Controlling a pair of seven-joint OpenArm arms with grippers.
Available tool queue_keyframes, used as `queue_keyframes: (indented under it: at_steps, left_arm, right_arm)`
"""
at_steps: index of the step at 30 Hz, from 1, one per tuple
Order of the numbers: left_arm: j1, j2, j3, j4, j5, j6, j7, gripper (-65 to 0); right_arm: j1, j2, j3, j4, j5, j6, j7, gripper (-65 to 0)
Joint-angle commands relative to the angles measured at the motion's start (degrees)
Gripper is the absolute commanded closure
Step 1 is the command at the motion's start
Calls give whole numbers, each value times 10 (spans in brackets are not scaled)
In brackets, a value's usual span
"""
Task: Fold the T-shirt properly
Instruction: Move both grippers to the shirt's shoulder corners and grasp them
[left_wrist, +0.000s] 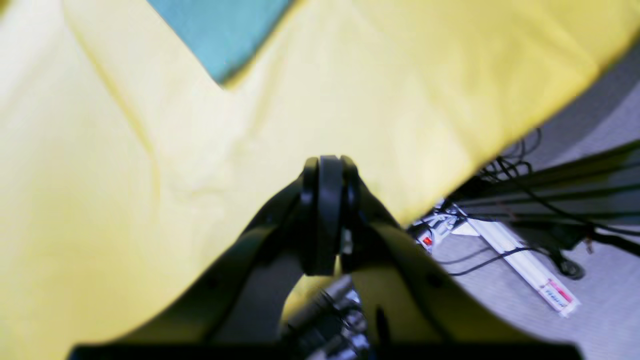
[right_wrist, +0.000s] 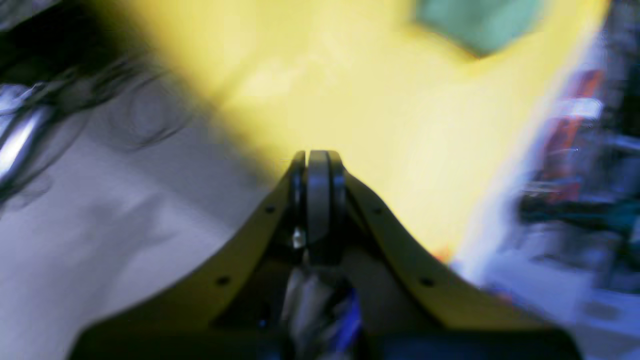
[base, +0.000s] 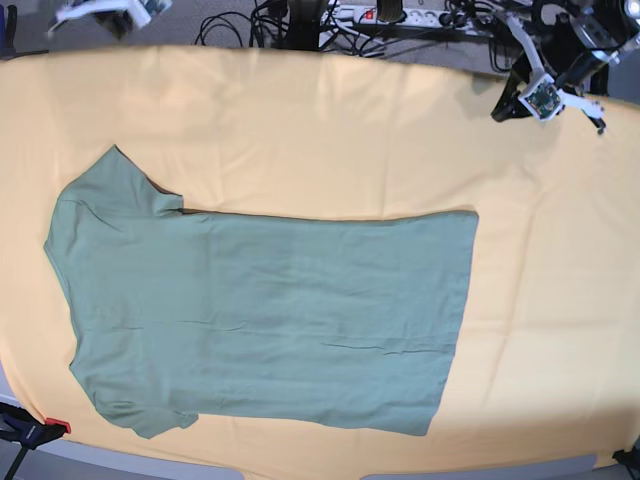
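T-shirt: plain sage-green soft cotton T-shirt (base: 265, 315) lies flat – spread on the yellow-orange cloth (base: 330, 130) covering the bench.
Left gripper (left_wrist: 330, 167): fingers closed, empty.
Right gripper (right_wrist: 317, 160): fingers closed, empty.
Risk: pinching cloth along with hem – fold drags, wrinkles.

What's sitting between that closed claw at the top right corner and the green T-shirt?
Nothing but bare yellow cloth. In the base view, the left gripper hangs apart from the T-shirt, with only cloth between.
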Motion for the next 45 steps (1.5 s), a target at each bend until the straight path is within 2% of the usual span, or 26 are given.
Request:
queue_keyframes:
  at_steps: [1, 5, 7, 9, 13, 17, 19, 21, 22, 23, 30, 33, 36, 39, 42, 43, 45]
  left_arm:
    - [-12, -17, -5, 5, -5, 6, -11, 0]
    - [-82, -60, -3, -12, -4, -1, -17, 0]
    - [-120, -86, 0, -39, 1, -33, -32, 0]
    - [-156, -113, 14, -83, 14, -54, -66, 0]
    - [-236, -172, 102, -181, 68, -84, -146, 0]
    - [-338, -214, 237, -259, 177, -84, -259, 0]
    - [-396, -223, 304, -284, 224, -83, -308, -154]
    - [-451, -225, 362, -301, 246, -74, -320, -305]
    - [-476, -225, 389, -308, 249, -61, -320, -345]
    - [-500, -225, 416, -314, 255, -50, -319, -351]
    - [-664, -223, 606, -362, 322, -40, -318, -351]
    - [-719, -212, 672, -396, 337, -24, -318, -351]
    - [-761, -195, 720, -432, 348, -23, -318, -343]
    - [-786, -176, 748, -457, 348, -23, -318, -244]
    - [-797, -158, 753, -470, 347, -9, -311, -65]
    - [-800, -155, 753, -471, 346, -5, -311, -25]
    - [-802, -150, 753, -471, 345, 3, -309, 0]
  right_arm:
    - [6, 4, 15, 9, -2, 7, 21, 0]
    - [82, 4, 65, 9, 57, 97, 72, 0]
    - [128, 4, 82, 9, 99, 146, 73, 0]
    - [171, 3, 91, 9, 137, 180, 73, 0]
    - [227, 3, 92, 9, 159, 208, 95, 0]
    - [265, 3, 92, -31, 175, 198, 109, 0]
    - [272, 3, 92, -46, 186, 191, 111, -114]
    - [273, 3, 92, -54, 188, 192, 110, -240]
    - [273, 3, 92, -56, 188, 196, 110, -285]
    - [273, 3, 92, -56, 189, 197, 110, -313]
    - [273, 3, 92, -56, 189, 197, 110, -321]
    - [273, 3, 92, -57, 189, 198, 110, -321]
    - [273, 3, 92, -59, 189, 205, 110, -321]
    - [278, 4, 92, -78, 189, 209, 113, -321]
    - [295, 4, 92, -108, 189, 214, 118, -321]
    - [303, 4, 92, -117, 193, 221, 118, -321]
    - [321, 10, 92, -138, 217, 238, 118, -321]
